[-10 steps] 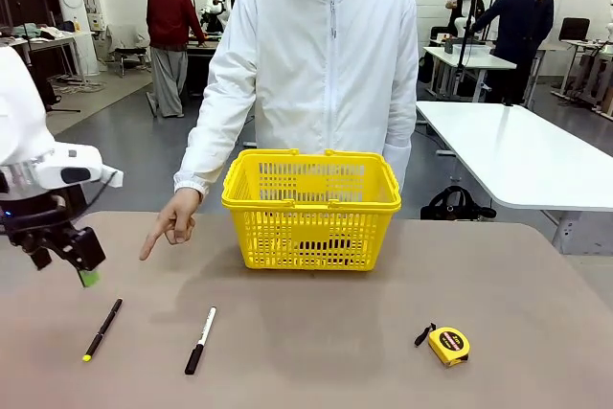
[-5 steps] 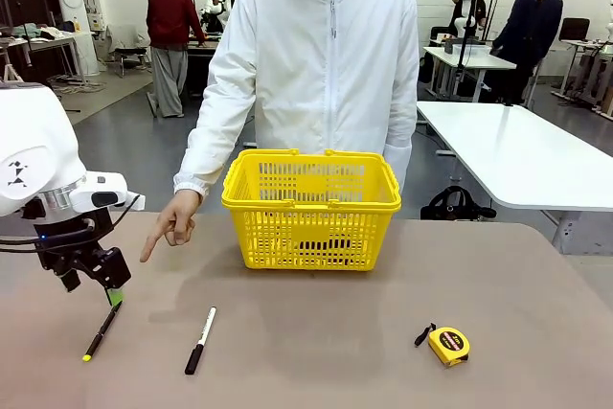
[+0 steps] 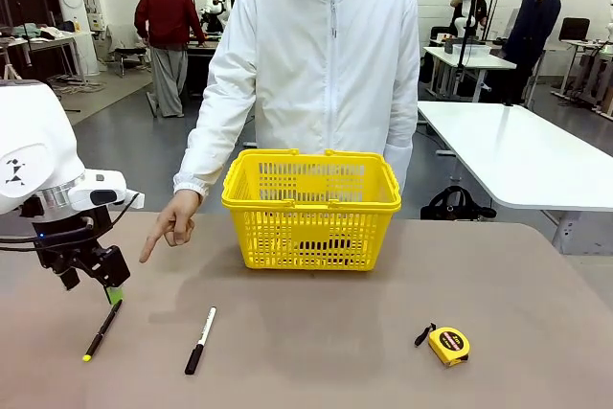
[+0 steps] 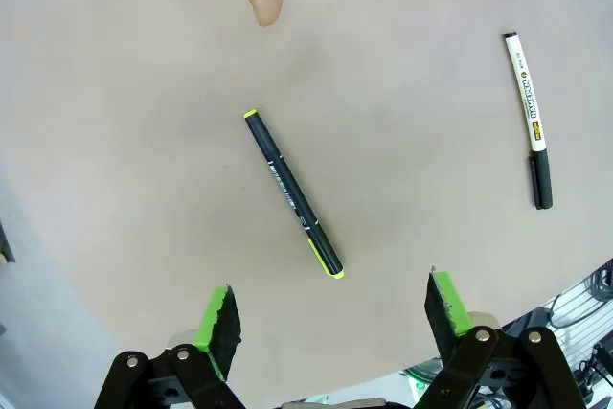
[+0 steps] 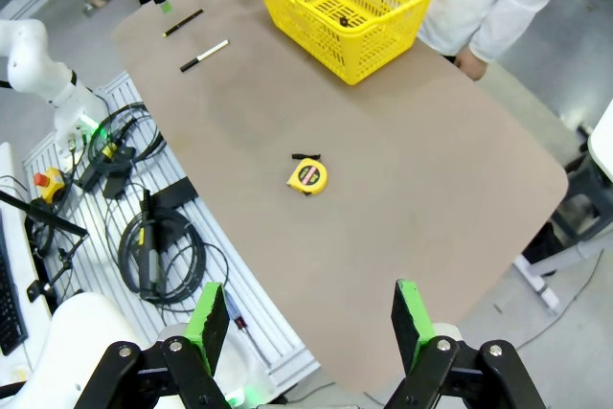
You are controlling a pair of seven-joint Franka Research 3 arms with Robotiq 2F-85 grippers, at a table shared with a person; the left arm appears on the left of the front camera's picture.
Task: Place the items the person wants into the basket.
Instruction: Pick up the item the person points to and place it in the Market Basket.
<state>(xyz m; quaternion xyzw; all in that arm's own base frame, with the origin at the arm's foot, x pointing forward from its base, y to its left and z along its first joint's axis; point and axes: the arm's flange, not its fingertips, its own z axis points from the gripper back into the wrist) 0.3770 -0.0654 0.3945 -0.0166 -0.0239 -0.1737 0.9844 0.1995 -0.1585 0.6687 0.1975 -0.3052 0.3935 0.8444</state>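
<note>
The left fingers point(image 3: 113, 291) have swung in from the left edge of the desk point(image 3: 326, 352) and hang spread wide well above the slim black yellow-tipped pen point(image 3: 102, 329) by the robot's left corner, its long axis slanting across their gap.

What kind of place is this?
Probably a robotics lab: a white robot arm reaches over the brown table, cables and a red stop button lie beside it, and white work tables stand behind.
</note>
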